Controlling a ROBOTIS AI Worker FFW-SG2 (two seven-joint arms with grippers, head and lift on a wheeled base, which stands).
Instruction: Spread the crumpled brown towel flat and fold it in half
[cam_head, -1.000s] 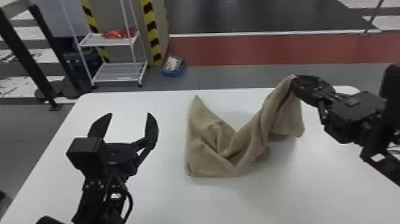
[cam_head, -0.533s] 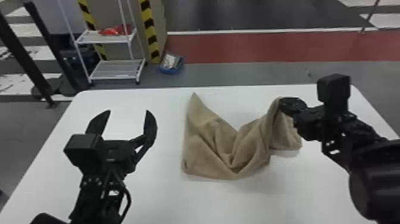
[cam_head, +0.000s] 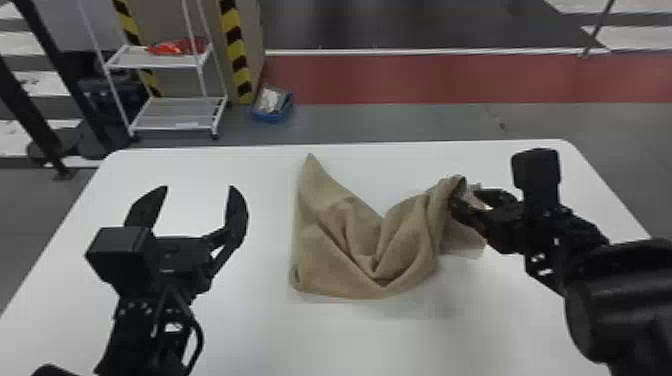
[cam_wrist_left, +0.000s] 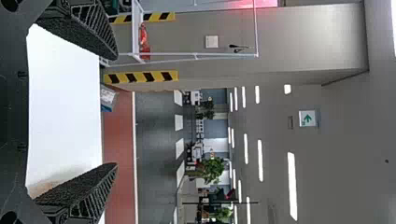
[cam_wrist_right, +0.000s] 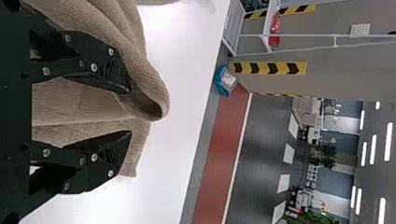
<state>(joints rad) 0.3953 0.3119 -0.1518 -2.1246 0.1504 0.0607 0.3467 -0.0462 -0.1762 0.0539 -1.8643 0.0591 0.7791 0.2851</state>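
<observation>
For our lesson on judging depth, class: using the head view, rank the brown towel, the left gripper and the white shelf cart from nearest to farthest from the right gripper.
From the right gripper:
1. Brown towel: right at its fingers.
2. Left gripper: across the table, robot's left.
3. White shelf cart: floor beyond the table, left side.

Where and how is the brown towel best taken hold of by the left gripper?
Probably by its pointed far corner, coming from the left: this part of the towel narrows to a tip and sticks out from the folds. The left gripper is on that side, fingers wide apart.
</observation>
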